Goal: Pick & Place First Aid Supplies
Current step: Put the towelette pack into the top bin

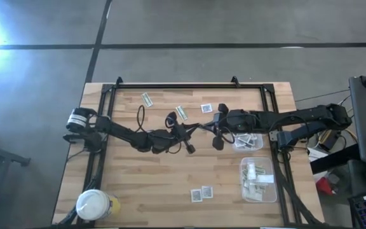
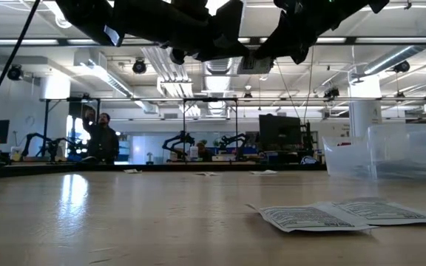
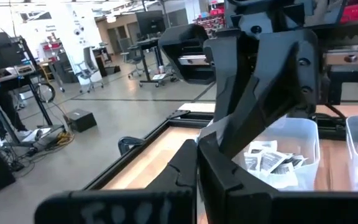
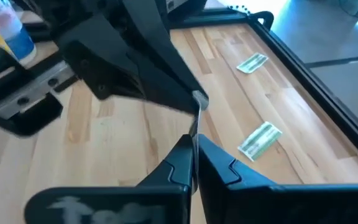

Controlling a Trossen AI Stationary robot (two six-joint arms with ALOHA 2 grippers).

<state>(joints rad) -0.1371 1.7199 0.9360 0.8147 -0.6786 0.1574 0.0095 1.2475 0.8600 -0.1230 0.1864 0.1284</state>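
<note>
My right hand [image 4: 194, 140] was closed, its two dark, wedge-shaped fingers pressed flat together above the middle of the counter [image 1: 138, 184]. A thin pale sliver [image 4: 196, 121] stood edge-on at their tips; I could not tell what it was or whether I gripped it. Tip to tip against it came my left hand [image 4: 194, 99], matte black and angular, its fingers together as well.

Just past them, two narrow green-and-white strips [image 4: 260, 140] lay flat on the pale, banded wood planks, one near my hands and the other by the black metal frame. A square white packet [image 1: 206, 108] with dark print lay beside my right wrist.

Under my right arm sat a clear plastic tub [image 1: 248, 141] with rounded corners, heaped with crinkled white packets [image 3: 272, 158]. A second tub [image 1: 258, 179] nearer the front edge held a looser mix. Beside it, a pair of flat printed packets [image 1: 201, 193] lay touching on the bare wood. At the far front corner stood a round jar [image 1: 94, 205] with a white lid.
</note>
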